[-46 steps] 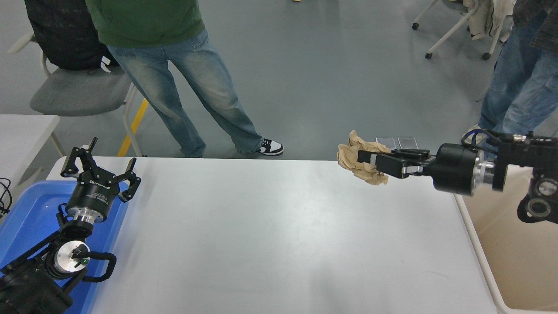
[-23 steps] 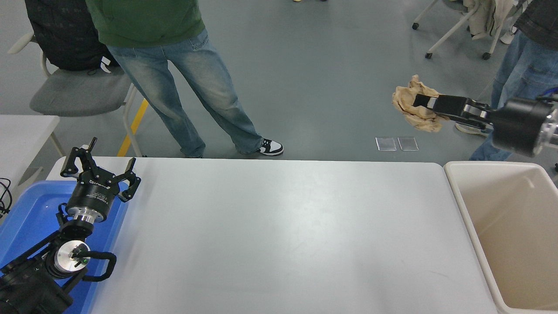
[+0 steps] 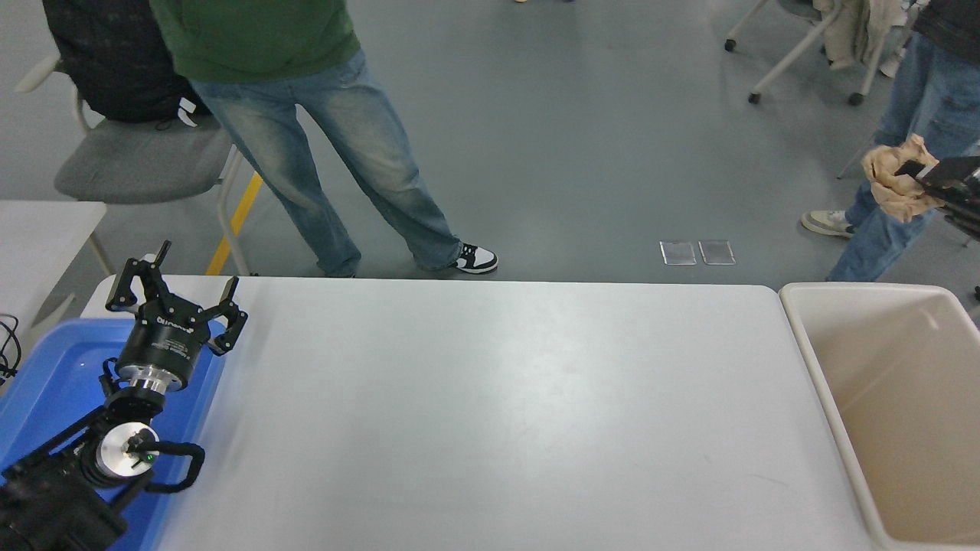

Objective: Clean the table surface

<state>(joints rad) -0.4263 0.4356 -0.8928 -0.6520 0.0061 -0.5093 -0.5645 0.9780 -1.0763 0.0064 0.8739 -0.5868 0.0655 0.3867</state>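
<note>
A: While the bench lies bare in the head view, where's the waste?

B: Crumpled brown paper, pinched in the right gripper, high beyond the beige bin. Better to lower it over the opening before releasing. Left gripper, spread, parked over the blue bin.

The right gripper is mostly cut off by the right edge; only its fingertips show, sunk in a crumpled brown paper; the beige bin runs off the right and bottom edges; both people, the one in green and the one in jeans, are cut off at the top; the left arm's base leaves the bottom corner over the blue bin.
</note>
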